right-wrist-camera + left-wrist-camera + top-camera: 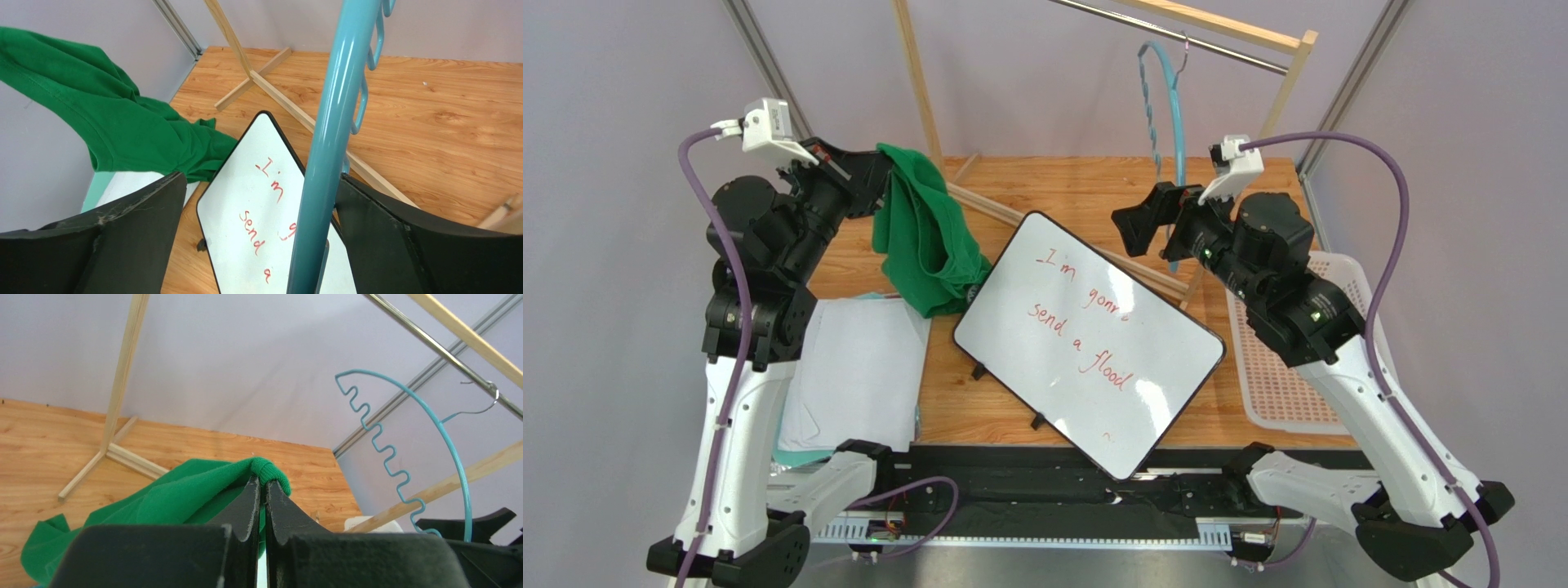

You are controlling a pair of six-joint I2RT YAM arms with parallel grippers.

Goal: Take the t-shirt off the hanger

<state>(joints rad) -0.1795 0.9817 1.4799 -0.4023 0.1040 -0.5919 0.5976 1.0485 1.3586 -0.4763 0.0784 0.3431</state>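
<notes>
T-shirt (922, 239) is off the hanger (339, 110). I see it draped from my left gripper (264, 484), whose fingers are clenched on a ribbed edge, with its lower folds down by the whiteboard (1087, 343). My right gripper (258, 184) stands released, one finger on either side of the hanger's teal bar. The hanger hangs from the rail (442, 352).

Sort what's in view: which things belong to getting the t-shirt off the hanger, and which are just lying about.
Job in hand:
- t-shirt, pinched in the left end effector
- hanger, bare, between the jaws of the open right end effector

Lying about:
- whiteboard
- white papers
- white basket
- wooden rack
</notes>
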